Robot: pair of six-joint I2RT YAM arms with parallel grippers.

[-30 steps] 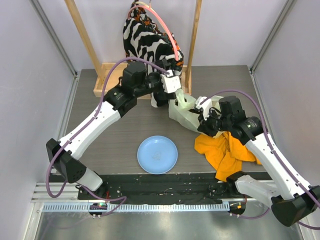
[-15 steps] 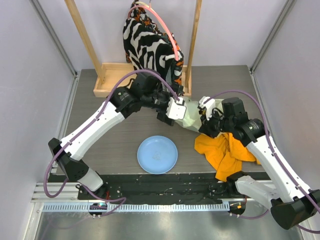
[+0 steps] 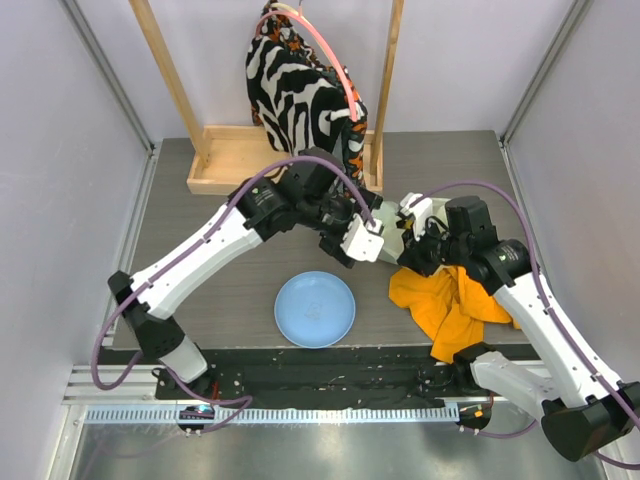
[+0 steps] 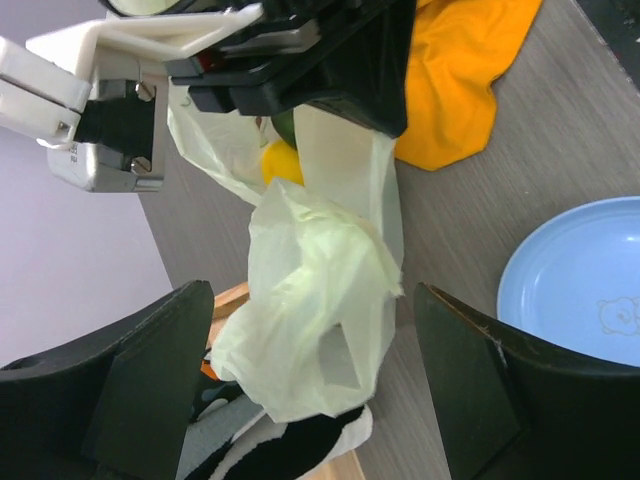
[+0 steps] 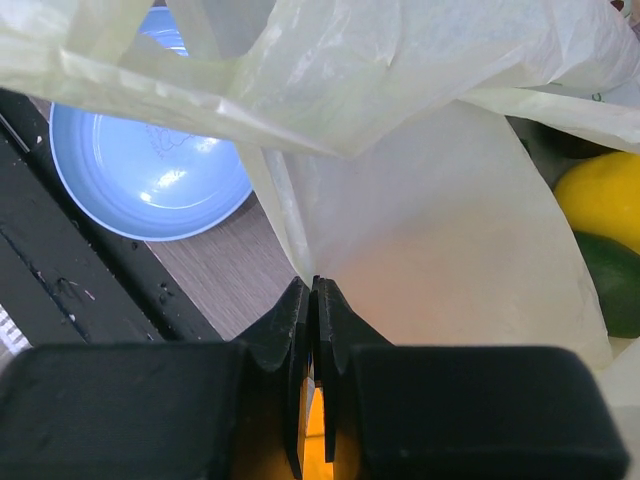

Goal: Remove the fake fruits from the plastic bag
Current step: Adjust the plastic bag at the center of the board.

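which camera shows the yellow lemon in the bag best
Right wrist: the lemon sits large and close in the plastic bag. Left wrist shows only a small yellow patch; top external shows none of it.

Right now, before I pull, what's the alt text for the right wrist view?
The right end effector, jaws shut, pinches a fold of the pale plastic bag that fills the frame. A yellow lemon and a green avocado show inside it at right; the blue plate sits beyond, upper left.
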